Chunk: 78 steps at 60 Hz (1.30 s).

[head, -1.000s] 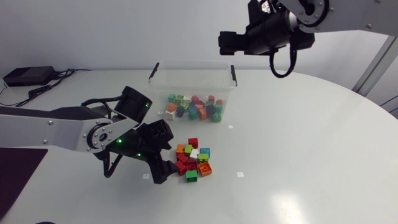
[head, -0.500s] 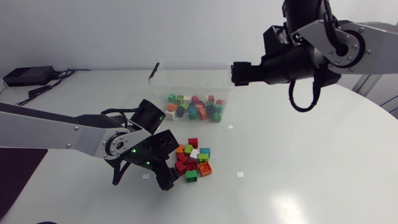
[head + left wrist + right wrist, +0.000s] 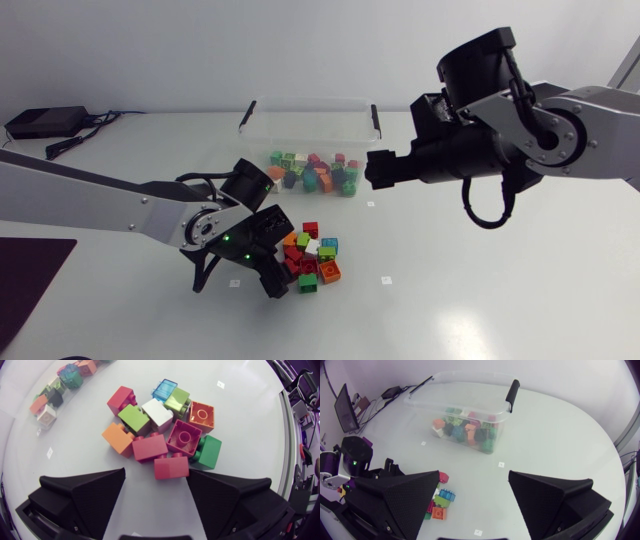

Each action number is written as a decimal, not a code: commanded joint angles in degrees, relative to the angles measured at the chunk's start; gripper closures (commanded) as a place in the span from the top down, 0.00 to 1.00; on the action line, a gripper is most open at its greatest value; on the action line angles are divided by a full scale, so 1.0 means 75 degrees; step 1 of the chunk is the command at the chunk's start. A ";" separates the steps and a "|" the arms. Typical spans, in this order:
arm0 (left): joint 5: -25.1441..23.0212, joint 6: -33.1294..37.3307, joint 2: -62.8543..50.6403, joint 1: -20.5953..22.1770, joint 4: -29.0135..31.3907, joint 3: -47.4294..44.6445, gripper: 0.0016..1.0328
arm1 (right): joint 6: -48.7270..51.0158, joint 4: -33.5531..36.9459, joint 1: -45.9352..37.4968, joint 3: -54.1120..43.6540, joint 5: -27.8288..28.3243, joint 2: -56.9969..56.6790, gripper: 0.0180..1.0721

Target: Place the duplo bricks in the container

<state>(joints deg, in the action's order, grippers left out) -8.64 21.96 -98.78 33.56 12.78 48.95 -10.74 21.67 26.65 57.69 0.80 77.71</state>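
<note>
glossy studded bricks (image 3: 310, 260) in red, green and orange sit heaped on the smooth white table (image 3: 480, 300), well away from its edges and near the clear plastic container (image 3: 312, 130) that holds more. left gripper (image 3: 157, 476) is spread wide at the pile's edge with its fingers released. right gripper (image 3: 474, 480) hangs released too, just beside the container's end.
</note>
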 commanded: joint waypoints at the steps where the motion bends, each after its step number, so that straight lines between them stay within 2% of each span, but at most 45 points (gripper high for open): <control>1: 0.0028 -0.0279 -0.0235 0.0095 -0.0074 0.0247 0.72 | -0.0220 0.0146 0.0102 -0.0251 -0.0001 -0.0155 0.94; 7: 0.0028 -0.0338 -0.0282 0.0131 -0.0145 0.0282 0.62 | -0.0232 0.0286 0.0278 -0.0356 -0.0001 -0.0155 0.94; 12: 0.0028 -0.0349 -0.0341 0.0189 -0.0203 0.0270 0.61 | -0.0243 0.0427 0.0477 -0.0450 0.0034 -0.0119 0.94; 17: 0.0039 -0.0349 -0.0388 0.0224 -0.0262 0.0247 0.53 | -0.0314 0.0544 0.0735 -0.0567 0.0069 -0.0002 0.94; 24: 0.0028 -0.0349 -0.0341 0.0154 -0.0285 0.0130 0.25 | -0.0419 0.0685 0.1180 -0.0696 0.0058 0.0232 0.94; 26: 0.0039 -0.0338 -0.0317 0.0131 -0.0285 0.0071 0.21 | -0.0431 0.0720 0.1286 -0.0696 0.0058 0.0302 0.94; 52: 0.0051 0.0155 0.0737 -0.0209 -0.0274 -0.0808 0.19 | -0.0314 0.0884 0.1954 -0.0661 0.0058 0.1568 0.92; 78: 0.0039 0.0260 0.2284 -0.1135 -0.0250 -0.0890 0.20 | 0.0014 0.1200 0.2305 0.0066 -0.0188 0.3068 0.90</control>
<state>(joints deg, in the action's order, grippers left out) -8.47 23.14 -84.42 25.98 10.61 43.16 -11.70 29.69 43.53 55.81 -0.05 98.21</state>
